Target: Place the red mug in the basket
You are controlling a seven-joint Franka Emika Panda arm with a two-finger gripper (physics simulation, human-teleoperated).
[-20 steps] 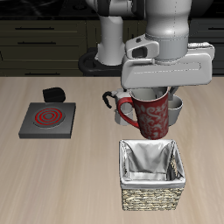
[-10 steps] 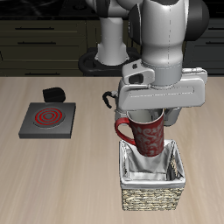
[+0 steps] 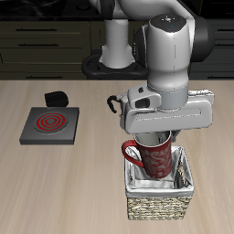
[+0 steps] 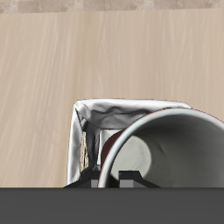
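The red mug (image 3: pixel 154 156), dark red and mottled with a pale inside, hangs tilted in my gripper (image 3: pixel 157 139), which is shut on its rim. Its lower part is inside the basket (image 3: pixel 159 202), a square wicker basket with silver-grey lining near the table's front edge. The mug's handle (image 3: pixel 130 152) sticks out over the basket's rim. In the wrist view the mug's pale rim (image 4: pixel 166 131) fills the foreground above the basket's lining (image 4: pixel 105 114). My fingers are mostly hidden by the hand.
A grey stove plate with a red spiral (image 3: pixel 49 123) lies on the table, with a small black object (image 3: pixel 58 97) behind it. A silver moka pot's dark handle (image 3: pixel 114 103) peeks out behind my gripper. Dark cabinets stand behind the table.
My gripper has come down and toward the table's front edge with the red mug. The mug went from above the basket to partly inside it.
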